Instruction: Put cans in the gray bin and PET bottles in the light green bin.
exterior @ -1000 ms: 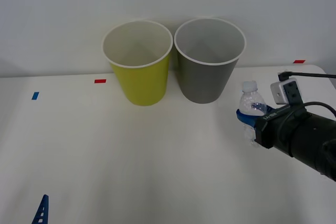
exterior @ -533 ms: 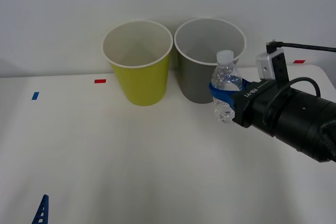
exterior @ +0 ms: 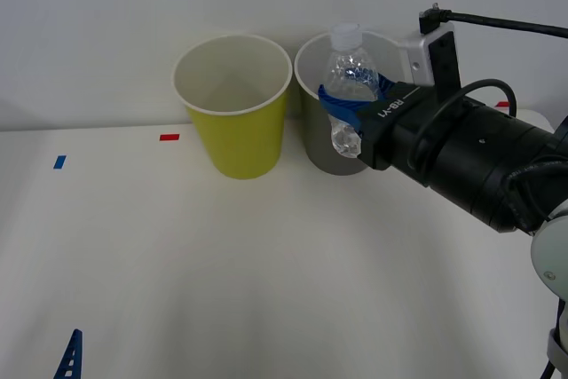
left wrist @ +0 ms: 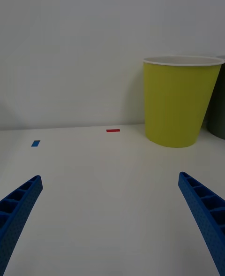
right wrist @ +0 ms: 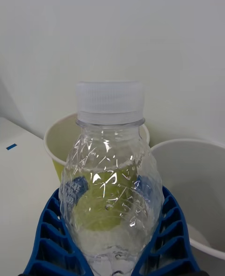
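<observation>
Your left tool (left wrist: 112,219) waits low over the white worktop (exterior: 222,264), ribbed blue fingers spread wide and holding nothing. Your right tool (exterior: 348,111) is clamped on the PET bottle (exterior: 349,77), upright by its crinkly clear belly, pale cap up, so it hangs before the gray bin (exterior: 355,99). The light green bin (exterior: 233,106), smooth and tapered, stands just beside it.
</observation>
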`<state>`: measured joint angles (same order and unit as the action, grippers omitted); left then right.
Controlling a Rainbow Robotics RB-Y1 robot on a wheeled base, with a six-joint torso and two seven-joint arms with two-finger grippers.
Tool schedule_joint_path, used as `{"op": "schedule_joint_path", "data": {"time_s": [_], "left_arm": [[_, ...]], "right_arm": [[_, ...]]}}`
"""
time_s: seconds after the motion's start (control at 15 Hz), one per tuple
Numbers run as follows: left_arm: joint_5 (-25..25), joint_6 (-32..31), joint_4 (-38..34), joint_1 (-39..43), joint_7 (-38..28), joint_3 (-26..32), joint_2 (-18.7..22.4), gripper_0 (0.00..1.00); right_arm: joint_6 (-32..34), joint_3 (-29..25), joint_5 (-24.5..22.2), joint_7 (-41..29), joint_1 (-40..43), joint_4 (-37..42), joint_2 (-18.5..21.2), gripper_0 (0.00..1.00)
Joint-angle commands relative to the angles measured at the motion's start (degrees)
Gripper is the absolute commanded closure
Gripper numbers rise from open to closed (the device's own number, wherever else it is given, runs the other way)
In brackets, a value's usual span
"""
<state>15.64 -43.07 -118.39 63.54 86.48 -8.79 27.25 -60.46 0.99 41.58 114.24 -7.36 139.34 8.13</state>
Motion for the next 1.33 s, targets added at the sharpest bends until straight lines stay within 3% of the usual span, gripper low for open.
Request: {"op": "schedule_joint_path", "data": {"time_s": [0.07, 0.4, 0.67, 1.33], "left_arm": [[0.0, 0.0, 0.0, 0.0, 0.0, 0.0, 0.0, 0.0], [0.0, 0.0, 0.0, 0.0, 0.0, 0.0, 0.0, 0.0], [0.0, 0.0, 0.0, 0.0, 0.0, 0.0, 0.0, 0.0], [0.0, 0.0, 0.0, 0.0, 0.0, 0.0, 0.0, 0.0]], "right_arm": [[0.51, 0.86, -0.44, 0.2, -4.68, -3.29, -2.76, 1.0], [1.57, 2.18, -0.53, 1.52, -13.82, -10.32, -5.31, 1.0], [4.65, 7.54, -7.74, 0.64, -18.66, -12.96, -4.35, 1.0], [17.92, 11.23, -6.95, -0.95, -26.74, -28.78, -3.12, 1.0]]}}
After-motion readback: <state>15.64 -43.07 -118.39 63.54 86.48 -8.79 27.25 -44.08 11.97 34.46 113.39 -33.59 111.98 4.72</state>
